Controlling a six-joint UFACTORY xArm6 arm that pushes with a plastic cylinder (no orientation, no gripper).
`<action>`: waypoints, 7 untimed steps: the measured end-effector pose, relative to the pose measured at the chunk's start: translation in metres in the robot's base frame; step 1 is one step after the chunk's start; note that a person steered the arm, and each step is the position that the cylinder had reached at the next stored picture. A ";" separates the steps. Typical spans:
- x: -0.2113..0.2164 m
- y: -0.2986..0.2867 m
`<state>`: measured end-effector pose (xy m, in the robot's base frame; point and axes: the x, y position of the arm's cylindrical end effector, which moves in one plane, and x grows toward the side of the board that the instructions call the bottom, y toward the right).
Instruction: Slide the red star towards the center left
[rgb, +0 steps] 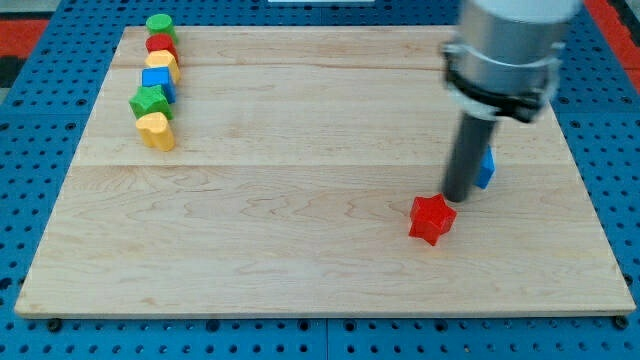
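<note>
Red star (432, 218) sits right of centre on our tabletop (300, 240), our tip (458, 198), with no hand to open or close, touching its upper right; the leftward slide remains.

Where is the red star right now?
The red star sits on the wooden board, toward the view's lower right, just below-left of my tip and near a blue block.

A wooden bench (300, 200) is seen carrying a red star (431, 218), a blue block (485, 168), and six clustered blocks (155, 82) at the view's upper left.
</note>
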<state>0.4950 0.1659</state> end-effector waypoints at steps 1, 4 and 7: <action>0.022 0.045; 0.042 -0.062; 0.000 -0.072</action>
<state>0.4949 0.0937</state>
